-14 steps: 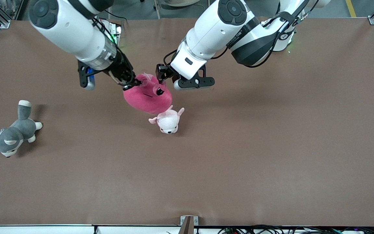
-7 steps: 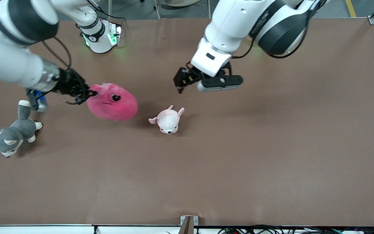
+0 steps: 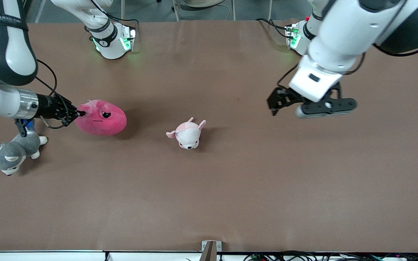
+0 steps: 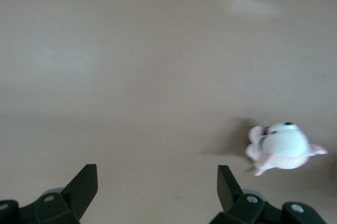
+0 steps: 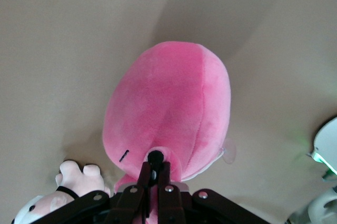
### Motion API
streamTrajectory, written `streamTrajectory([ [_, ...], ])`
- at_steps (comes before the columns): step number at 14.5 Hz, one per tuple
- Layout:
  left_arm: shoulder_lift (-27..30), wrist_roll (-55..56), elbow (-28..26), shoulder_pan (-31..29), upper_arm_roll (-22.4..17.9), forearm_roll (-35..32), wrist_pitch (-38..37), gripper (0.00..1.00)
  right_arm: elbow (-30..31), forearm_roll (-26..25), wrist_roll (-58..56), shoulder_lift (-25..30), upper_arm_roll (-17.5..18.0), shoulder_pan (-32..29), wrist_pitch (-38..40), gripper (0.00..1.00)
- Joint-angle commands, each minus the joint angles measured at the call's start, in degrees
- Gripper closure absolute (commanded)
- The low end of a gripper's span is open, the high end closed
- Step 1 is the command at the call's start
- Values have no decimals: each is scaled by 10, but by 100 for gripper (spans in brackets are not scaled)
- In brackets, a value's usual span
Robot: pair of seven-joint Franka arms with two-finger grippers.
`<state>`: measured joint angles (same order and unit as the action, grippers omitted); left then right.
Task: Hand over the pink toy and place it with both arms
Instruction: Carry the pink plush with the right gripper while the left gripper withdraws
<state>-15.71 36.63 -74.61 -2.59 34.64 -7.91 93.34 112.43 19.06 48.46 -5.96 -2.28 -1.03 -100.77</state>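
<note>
Pink toy (image 3: 101, 117) pinched by right gripper (image 3: 79, 114) at its 9 o'clock end, long axis 9-to-3, face up-camera, beside grey husky plush (image 3: 10, 153). Left gripper (image 3: 275, 105) spread wide over bare table (image 3: 267, 181); puppy plush (image 3: 187, 134) mid-table.

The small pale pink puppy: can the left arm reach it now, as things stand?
Probably yes. The left gripper hangs open and empty over bare table, and nothing lies between it and the puppy. The right gripper, shut on the pink toy, is off toward the right arm's end.
</note>
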Motion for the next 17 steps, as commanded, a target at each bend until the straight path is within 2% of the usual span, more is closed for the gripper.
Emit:
streamTrajectory([
  [1,31,-73,-12,-53,6,-2,-52,0,38,18,-32,2,9,-4,-40,98],
  [5,80,-166,-44,-143,6,24,-82,0,38,19,-98,-38,9,-34,-51,85],
  [6,87,-184,-53,-159,7,29,-82,0,37,19,-116,-46,9,-38,-58,72],
  [7,101,-203,-64,-173,6,31,-82,0,37,19,-140,-51,9,-42,-65,53],
  [9,131,-231,-95,-197,5,39,-80,0,32,17,-174,-57,8,-43,-86,0],
  [13,172,-306,-139,-252,3,77,-70,0,-29,-9,-239,-76,8,-44,-89,0],
  [15,201,-308,-181,-256,1,82,-43,0,-66,-76,-301,-79,8,-42,-87,0],
  [17,206,-309,-186,-259,-18,111,-28,0,-98,-128,-373,-79,9,-41,-85,0],
])
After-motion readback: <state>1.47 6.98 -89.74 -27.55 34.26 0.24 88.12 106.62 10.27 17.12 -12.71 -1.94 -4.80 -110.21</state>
